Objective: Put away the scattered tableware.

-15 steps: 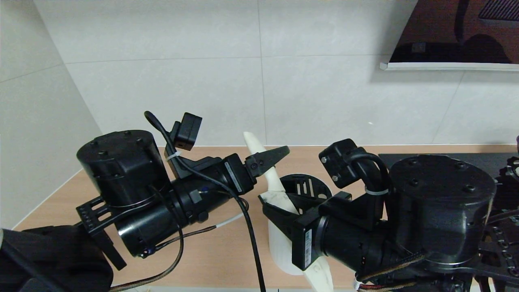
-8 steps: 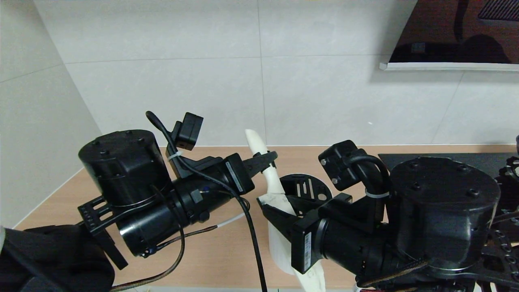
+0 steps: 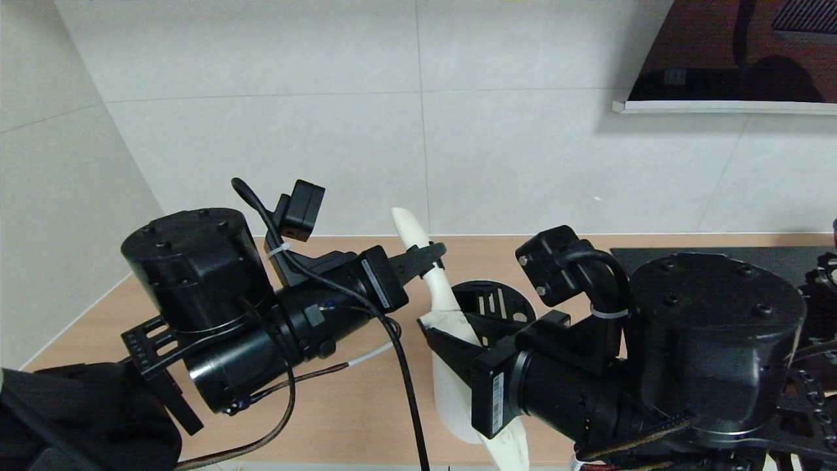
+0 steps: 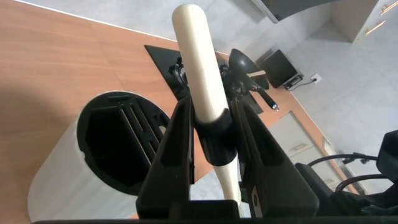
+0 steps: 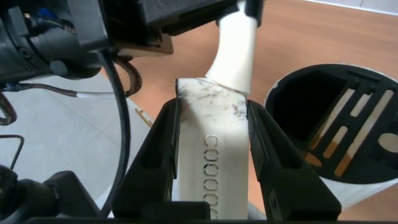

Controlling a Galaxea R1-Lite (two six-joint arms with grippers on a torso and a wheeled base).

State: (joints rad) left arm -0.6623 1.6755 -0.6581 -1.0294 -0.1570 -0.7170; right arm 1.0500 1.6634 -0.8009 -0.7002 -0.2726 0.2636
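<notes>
- White utensil [image 3: 437,288], a knife by the look of it, is held in the air between both arms above the wooden worktop [image 3: 366,405].
- Left hand [image 3: 425,256] is closed on the round handle near its upper end. The left wrist view shows the two fingers [image 4: 179,146] pressed against either side of the shaft [image 4: 199,68].
- Right hand [image 3: 444,333] is clamped on the broad, flat end lower down, its fingers [image 5: 168,143] tight on the edges of the perforated blade [image 5: 214,143].
- Long axis: steep, nearly upright. The handle tip points up and away towards the wall, and the blade end slants down and back towards the robot.
- Holder [image 3: 448,399], a white cylinder with a black slotted insert, stands on the worktop just beside the shaft on the robot's right. Its mouth lies below the level of the left hand's grip.
- Right hand is the nearer of the two to that opening. The utensil's lowest end is partly hidden behind that arm, so whether it touches the holder's wall cannot be told.
- Likely next: one hand has to let go so the other can swing the utensil over the mouth and lower it along its axis.
</notes>
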